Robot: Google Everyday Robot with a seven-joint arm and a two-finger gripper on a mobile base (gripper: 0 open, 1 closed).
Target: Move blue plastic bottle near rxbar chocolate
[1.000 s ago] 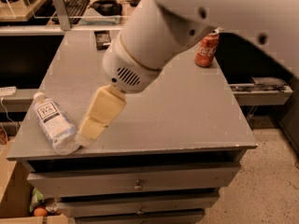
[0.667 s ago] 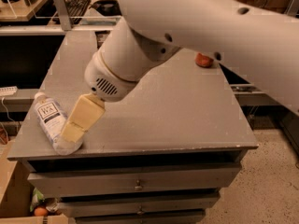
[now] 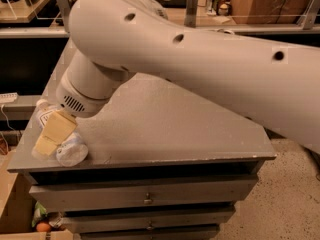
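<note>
the robot's pale arm filled most of the camera view, sweeping from the right edge across to the left, with its thick wrist bent down toward the near left corner of the grey counter. below the counter top sat a stack of drawers, and speckled floor showed at the right.

the blue plastic bottle lay on its side at that near left corner, close to the front edge, running from back-left to front-right. its rounded, clear, pale-bluish end pointed toward the front, a strip of white showed at its far end just under the wrist, and the rest was covered. the rxbar chocolate was not in view; the arm hid much of the counter, so how far the bottle had to go could not be judged.

the tan gripper hung off the wrist directly over the bottle's middle, angled down and to the left, touching it or very nearly so. whether the gripper was spread around the bottle or pinching it could not be told from this angle.

the bottle looked light and thin-walled, likely to dent under a hard squeeze, smooth enough to slip, and prone to roll since it lay on its side near two edges. the best hold seemed to be across the labelled middle, square to its length, with only moderate pressure.
</note>
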